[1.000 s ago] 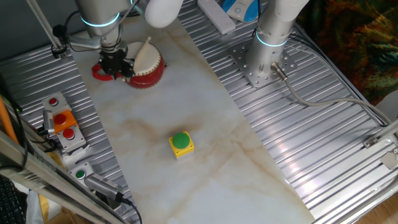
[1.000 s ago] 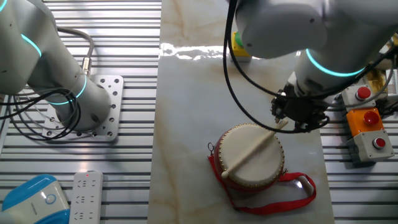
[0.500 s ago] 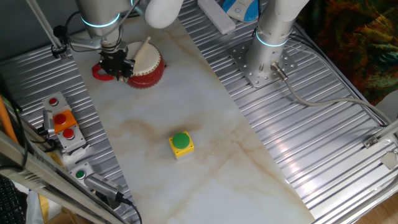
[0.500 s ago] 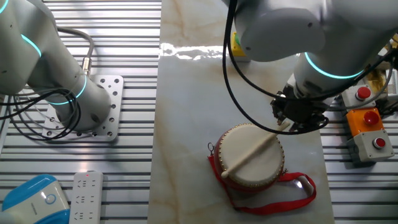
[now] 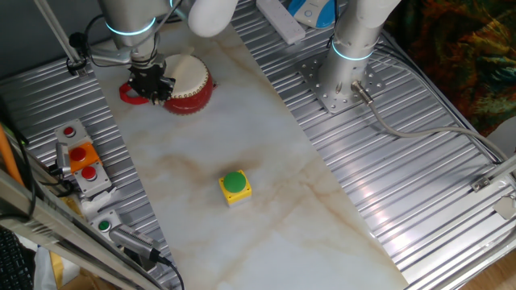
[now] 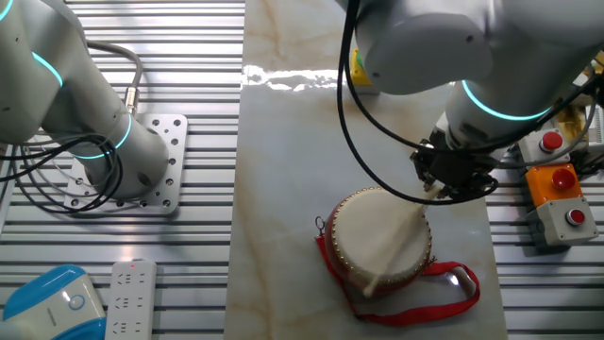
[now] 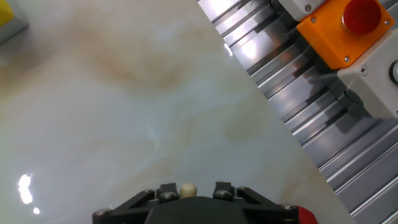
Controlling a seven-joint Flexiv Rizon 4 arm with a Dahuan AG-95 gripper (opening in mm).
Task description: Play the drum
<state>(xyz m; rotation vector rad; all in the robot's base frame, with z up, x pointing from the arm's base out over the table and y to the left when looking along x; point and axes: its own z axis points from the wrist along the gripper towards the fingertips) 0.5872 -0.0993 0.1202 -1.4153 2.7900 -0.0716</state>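
Note:
The drum [image 6: 363, 227], with red sides, a cream head and a red strap loop [image 6: 444, 283], stands on the marble board; it also shows at the upper left in one fixed view [image 5: 189, 79]. My gripper [image 6: 451, 179] is at the drum's right edge, shut on a cream wooden drumstick [image 6: 398, 241] that lies across the drumhead. In one fixed view the gripper [image 5: 151, 83] is just left of the drum. In the hand view the gripper [image 7: 188, 194] shows at the bottom edge with the stick's butt end [image 7: 188, 190] between its jaws; the drum is hidden there.
A yellow box with a green button [image 5: 235, 186] sits mid-board. An orange and grey box with red buttons [image 6: 557, 184] stands right of my gripper on the ridged metal. A second arm's base [image 5: 343, 72] is bolted beyond the board. A white power strip [image 6: 130, 297] lies near it.
The drumstick has swung down and round across the drumhead, its tip now nearer the drum's front edge. The gripper has barely shifted.

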